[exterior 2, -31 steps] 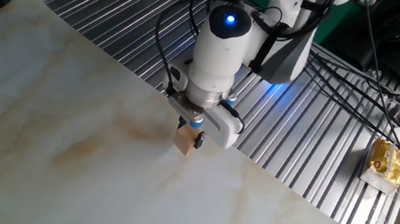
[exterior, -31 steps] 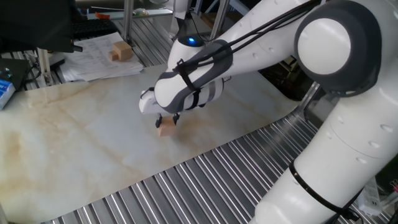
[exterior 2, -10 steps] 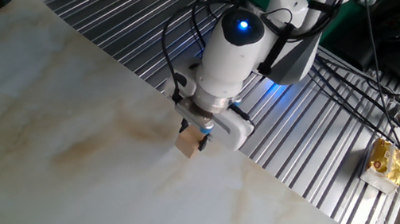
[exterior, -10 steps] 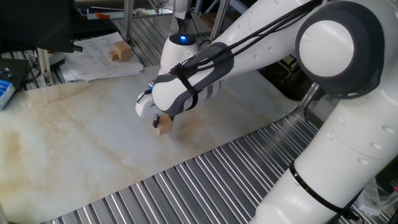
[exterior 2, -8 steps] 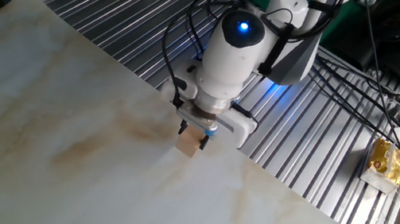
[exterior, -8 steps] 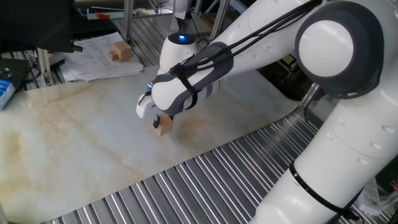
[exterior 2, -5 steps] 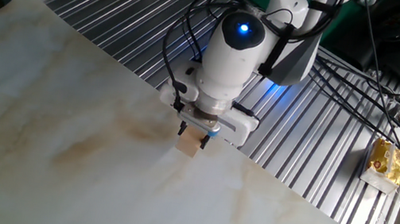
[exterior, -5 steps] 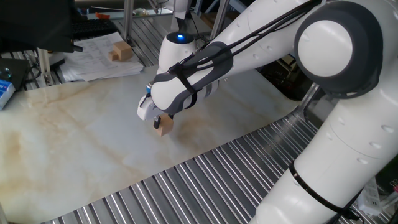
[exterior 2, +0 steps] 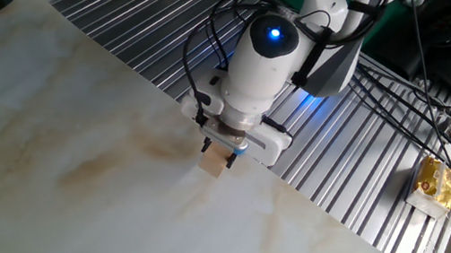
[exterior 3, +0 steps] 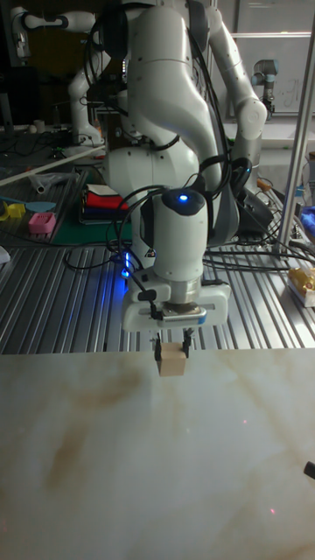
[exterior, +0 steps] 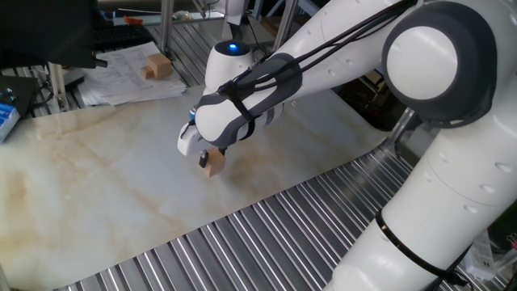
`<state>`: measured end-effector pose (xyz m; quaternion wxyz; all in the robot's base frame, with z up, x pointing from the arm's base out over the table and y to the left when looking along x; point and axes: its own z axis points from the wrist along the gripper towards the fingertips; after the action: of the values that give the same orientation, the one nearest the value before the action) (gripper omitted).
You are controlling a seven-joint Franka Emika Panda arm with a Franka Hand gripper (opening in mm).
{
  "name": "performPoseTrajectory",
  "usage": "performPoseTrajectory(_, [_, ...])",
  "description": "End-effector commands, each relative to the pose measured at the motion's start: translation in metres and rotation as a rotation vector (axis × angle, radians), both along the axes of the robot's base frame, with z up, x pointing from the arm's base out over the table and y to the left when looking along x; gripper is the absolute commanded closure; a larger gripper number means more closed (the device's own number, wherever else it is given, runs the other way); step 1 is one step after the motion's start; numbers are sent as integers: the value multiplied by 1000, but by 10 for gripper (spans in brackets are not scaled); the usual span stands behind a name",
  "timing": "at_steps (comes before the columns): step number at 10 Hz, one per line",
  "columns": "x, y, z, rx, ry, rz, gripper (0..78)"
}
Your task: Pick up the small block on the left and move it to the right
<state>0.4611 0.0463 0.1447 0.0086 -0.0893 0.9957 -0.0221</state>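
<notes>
Tool [exterior 3: 173,352] pointing straight down over the marbled table [exterior 2: 72,120], fingers [exterior 3: 159,353] set narrowly on either side of the small block [exterior 3: 173,364]. Block directly beneath the tool, between the fingertips, upright, lower face lifted clear of the table surface. In the tall fixed view, dark fingertips flanking the upper edges of the block, both touching its sides. In one fixed view, block [exterior: 213,164] partly hidden under the white wrist housing, only its lower portion showing. In the other fixed view, block [exterior 2: 215,162] just below the tool [exterior 2: 220,148], near the far edge of the table, beside the ribbed metal surface [exterior 2: 357,156]. Blue status light [exterior 2: 268,33] lit on the arm above the tool. Larger wooden block [exterior: 157,67] well behind the tool, resting on papers [exterior: 129,77] beyond the table. Yellow packet [exterior 2: 434,184] far to the side of the tool, on the ribbed metal surface.
</notes>
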Motion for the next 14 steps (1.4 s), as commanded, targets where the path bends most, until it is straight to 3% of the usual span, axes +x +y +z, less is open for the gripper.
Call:
performPoseTrajectory(1, [0,10,-1,81,25,-140,763])
performPoseTrajectory(6, [7,33,-4,105,27,-178,763])
performPoseTrajectory(14, [23,70,-6,91,20,-226,763])
